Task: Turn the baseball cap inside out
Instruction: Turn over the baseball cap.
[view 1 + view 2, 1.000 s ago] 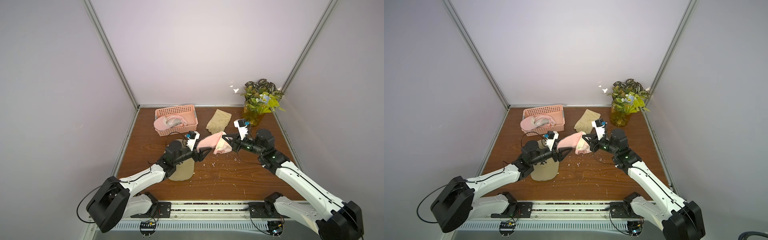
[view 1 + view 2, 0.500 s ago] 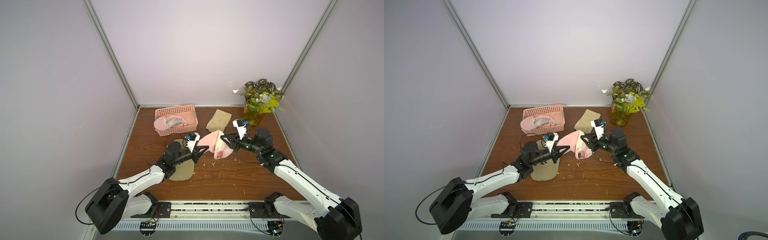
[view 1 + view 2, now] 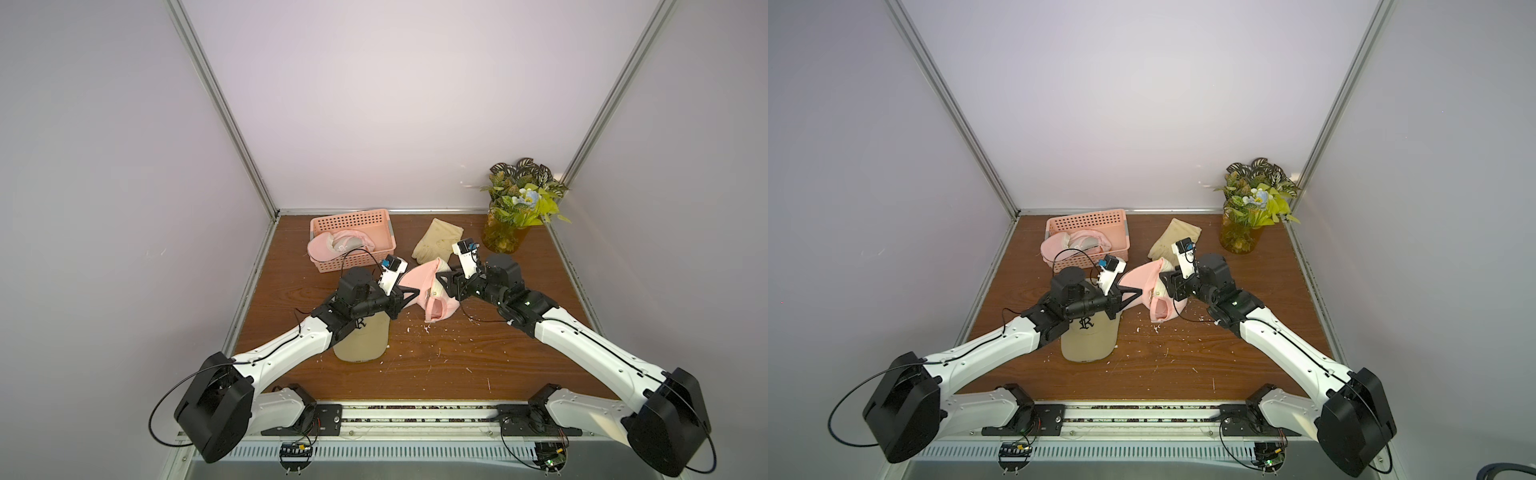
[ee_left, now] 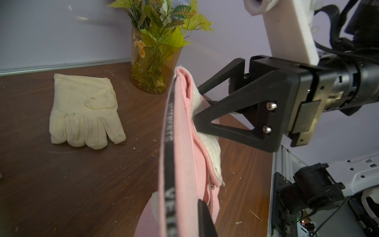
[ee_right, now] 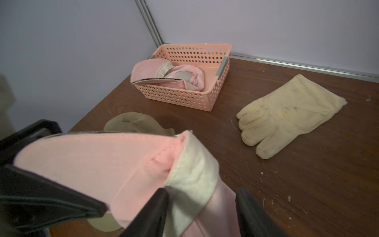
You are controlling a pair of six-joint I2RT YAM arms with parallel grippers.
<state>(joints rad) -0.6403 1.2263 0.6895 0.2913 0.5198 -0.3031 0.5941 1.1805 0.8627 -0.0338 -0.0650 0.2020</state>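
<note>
The pink baseball cap (image 3: 429,286) (image 3: 1147,284) hangs above the middle of the brown table, with its crown drooping toward the wood. My left gripper (image 3: 411,296) (image 3: 1133,296) is shut on the cap's stiff brim (image 4: 180,143). One black finger (image 4: 206,219) shows against the brim and the other is hidden behind it. My right gripper (image 3: 442,284) (image 5: 201,205) is open. Its two black fingers (image 5: 155,207) straddle the cap's cream inner lining (image 5: 192,174) without pinching it.
A pink perforated basket (image 3: 376,220) holding another pink cap (image 3: 332,249) stands at the back left. A beige cap (image 3: 361,343) lies under my left arm. A cream glove (image 3: 436,239) and a vase of plants (image 3: 505,239) are at the back right. White crumbs dot the wood.
My left gripper closed on the cap's brim. My right gripper let go of the cap and opened. The crown has sagged downward.
</note>
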